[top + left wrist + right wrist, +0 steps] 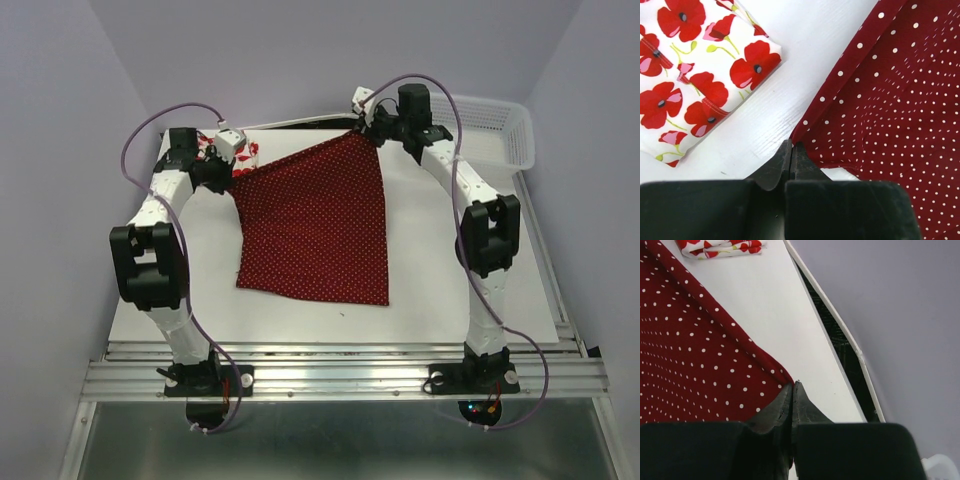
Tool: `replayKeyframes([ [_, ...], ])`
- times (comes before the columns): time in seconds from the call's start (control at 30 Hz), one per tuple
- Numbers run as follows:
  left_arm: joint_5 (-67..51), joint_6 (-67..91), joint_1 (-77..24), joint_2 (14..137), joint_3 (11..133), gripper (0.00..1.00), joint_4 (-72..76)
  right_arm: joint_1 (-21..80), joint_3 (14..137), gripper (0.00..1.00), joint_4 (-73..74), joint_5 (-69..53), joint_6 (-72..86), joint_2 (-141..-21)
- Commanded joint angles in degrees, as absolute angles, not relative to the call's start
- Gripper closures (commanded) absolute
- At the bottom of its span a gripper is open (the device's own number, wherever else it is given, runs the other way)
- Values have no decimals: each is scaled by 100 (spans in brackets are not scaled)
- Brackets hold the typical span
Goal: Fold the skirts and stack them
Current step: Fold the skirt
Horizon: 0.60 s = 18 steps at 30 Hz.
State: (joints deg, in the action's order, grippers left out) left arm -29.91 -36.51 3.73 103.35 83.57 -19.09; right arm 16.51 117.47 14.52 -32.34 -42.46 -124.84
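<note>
The dark red dotted skirt (320,225) hangs stretched between both grippers, its lower edge resting on the white table (440,290). My left gripper (235,172) is shut on the skirt's left corner; in the left wrist view (791,146) the cloth (890,115) runs off to the right. My right gripper (362,128) is shut on the skirt's right corner; in the right wrist view (792,385) the cloth (695,365) spreads to the left. The white poppy skirt (222,152) lies folded at the back left, beside the left gripper, and shows in the left wrist view (695,75) and right wrist view (722,247).
A white plastic lattice basket (495,130) stands at the back right, behind the right arm. The table's far edge (830,315) with a dark gap behind it runs close to the right gripper. Grey walls enclose the table on three sides.
</note>
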Motion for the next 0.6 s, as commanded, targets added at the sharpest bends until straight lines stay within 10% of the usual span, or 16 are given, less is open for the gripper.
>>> replayKeyframes([
  [0.0,-2874,-3718,343,10098,8305,100,-1985,1573,11698,99,1581,-3076,-4535,-12339],
  [0.57,-2777,-3498,211,10881,8692,100,-1995,1688,12049,98,1099,-2321,-4772,-14211],
])
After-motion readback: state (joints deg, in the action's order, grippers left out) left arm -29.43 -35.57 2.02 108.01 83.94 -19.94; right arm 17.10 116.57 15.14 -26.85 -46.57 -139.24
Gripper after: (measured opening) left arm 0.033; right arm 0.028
